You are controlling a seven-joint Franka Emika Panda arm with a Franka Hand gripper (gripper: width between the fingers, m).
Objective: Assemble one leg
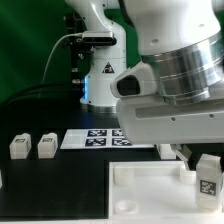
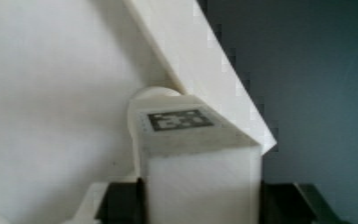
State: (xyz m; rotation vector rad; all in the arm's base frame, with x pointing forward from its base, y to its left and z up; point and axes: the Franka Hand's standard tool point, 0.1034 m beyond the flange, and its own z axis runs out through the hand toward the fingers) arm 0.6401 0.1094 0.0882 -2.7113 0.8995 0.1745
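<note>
My gripper (image 1: 204, 163) is shut on a leg (image 1: 207, 179), a small white block with a black-and-white tag. It holds the leg upright at the near right corner of the large white plate (image 1: 148, 186). In the wrist view the leg (image 2: 195, 150) fills the gap between the two dark fingers (image 2: 123, 205), tag facing the camera. It lies against the plate's raised edge (image 2: 190, 55), with the flat plate face (image 2: 51, 100) beside it. Two more legs (image 1: 20, 147) (image 1: 47, 146) lie on the table at the exterior view's left.
The marker board (image 1: 98, 139) lies flat behind the plate. The arm's white base (image 1: 102, 75) stands at the back with black cables running to the left. The black table (image 1: 50, 195) extends left of the plate.
</note>
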